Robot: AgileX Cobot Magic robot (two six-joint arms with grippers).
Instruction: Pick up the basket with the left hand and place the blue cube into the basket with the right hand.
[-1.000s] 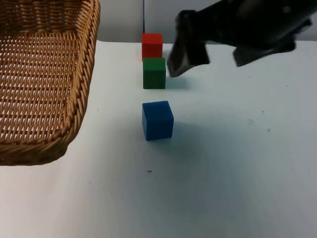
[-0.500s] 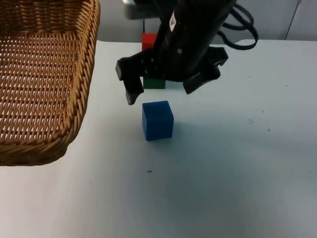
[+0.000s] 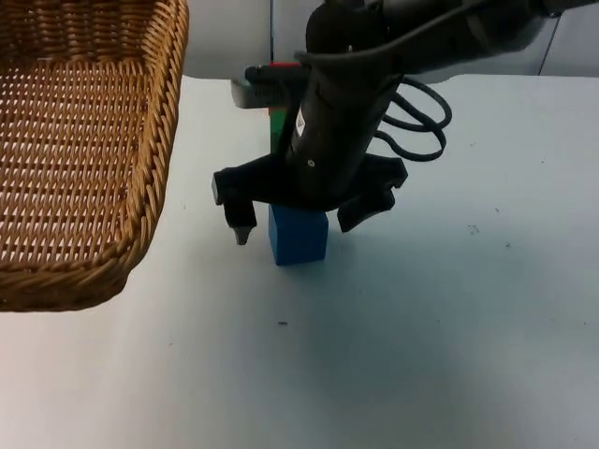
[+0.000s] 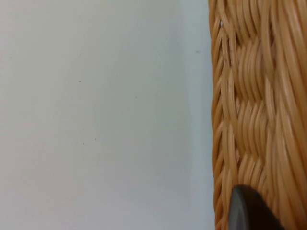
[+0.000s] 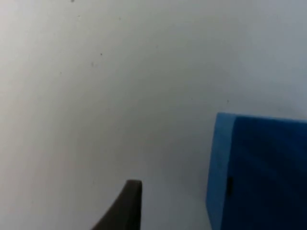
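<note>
Top view first. Right gripper (image 3: 298, 217) down over the blue cube (image 3: 299, 239), fingers spread wide, one fingertip (image 3: 241, 234) at the cube's 9 o'clock, the other at its 3 o'clock, neither yet pressing on it. Cube sitting on the white table (image 3: 449, 327), well apart from the basket (image 3: 84, 168). Basket up at 9 o'clock of the cube, apparently lifted, though the left gripper's own state cannot be told. Red cube (image 3: 281, 65) peeking out at 12 o'clock behind the arm.

Left wrist view next. Woven basket wall (image 4: 249, 105) close against a dark fingertip (image 4: 249, 211), bare table (image 4: 96, 120) beside it; grip on the rim likely, not confirmed from here.

Right wrist view. Blue cube (image 5: 259, 172) just beside one black fingertip (image 5: 125, 206), a strip of table (image 5: 120, 72) between them.

Risks from here: gap looking wider on the 9 o'clock side, so closing may shove the cube sideways or twist it before both fingers bite; stopping too high may pinch only the top edge and let it slip on the lift.

Against half a second ago: gripper lower, now straddling the cube instead of hovering at its 12 o'clock; green cube now partly hidden; basket and blue cube unmoved.
</note>
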